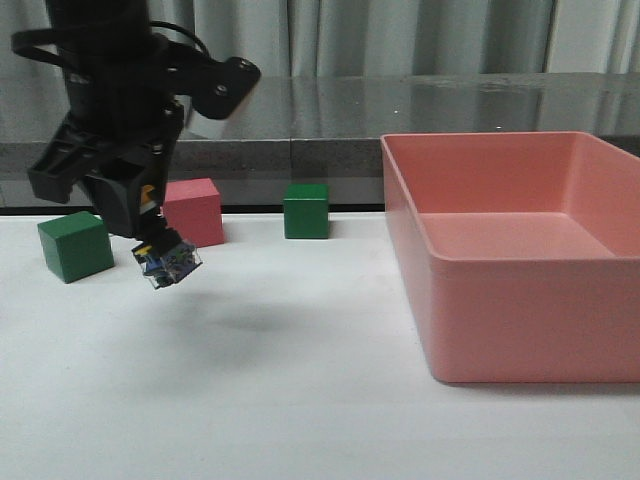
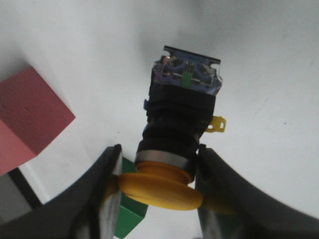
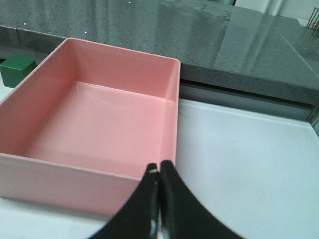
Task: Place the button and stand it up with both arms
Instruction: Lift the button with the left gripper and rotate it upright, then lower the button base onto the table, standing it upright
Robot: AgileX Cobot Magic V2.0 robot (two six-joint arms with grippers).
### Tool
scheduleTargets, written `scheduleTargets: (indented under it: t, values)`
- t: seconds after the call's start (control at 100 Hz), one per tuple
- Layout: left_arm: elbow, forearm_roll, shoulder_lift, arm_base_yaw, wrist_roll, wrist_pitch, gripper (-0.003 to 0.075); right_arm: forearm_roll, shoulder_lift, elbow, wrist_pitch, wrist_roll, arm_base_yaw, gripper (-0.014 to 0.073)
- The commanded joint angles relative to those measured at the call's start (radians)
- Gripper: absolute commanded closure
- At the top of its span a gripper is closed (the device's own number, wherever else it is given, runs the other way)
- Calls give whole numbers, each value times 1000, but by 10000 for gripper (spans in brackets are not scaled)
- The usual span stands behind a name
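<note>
My left gripper [image 1: 150,240] hangs above the table's left side, shut on the button [image 1: 167,263]. In the left wrist view the button [image 2: 179,124] shows its yellow mushroom cap between the fingers [image 2: 107,199], its black body and its clear-blue base pointing away toward the white table. My left gripper [image 2: 157,164] holds it clear of the surface, tilted. My right gripper [image 3: 159,169] is shut and empty, by the near right corner of the pink bin [image 3: 99,124]. The right arm is out of the front view.
A large pink bin [image 1: 520,310] fills the right side. A green cube [image 1: 75,245], a pink cube [image 1: 195,210] and a second green cube [image 1: 306,210] stand along the back left. A grey ledge [image 1: 330,150] runs behind the table.
</note>
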Motion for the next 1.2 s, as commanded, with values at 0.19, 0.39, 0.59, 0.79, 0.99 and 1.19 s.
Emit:
scheduleTargets:
  t: [0.19, 0.39, 0.59, 0.79, 0.99, 1.19]
  values:
    - [-29, 236, 11, -123, -230, 52, 740, -10, 8, -24, -76, -2, -7, 655]
    - [-29, 234, 44, -130, -237, 91, 740, -10, 8, -24, -76, -2, -7, 655]
    - [-29, 232, 74, -130, -259, 119, 740, -10, 8, -24, -76, -2, -7, 655]
    - [-29, 230, 85, -130, -283, 147, 739, -10, 8, -24, -76, -2, -7, 655]
    - [-38, 186, 85, -130, -306, 147, 728, -10, 8, -24, -76, -2, -7, 655]
    - [-77, 98, 85, -130, -308, 147, 531, -10, 8, -24, -75, -2, -7, 655]
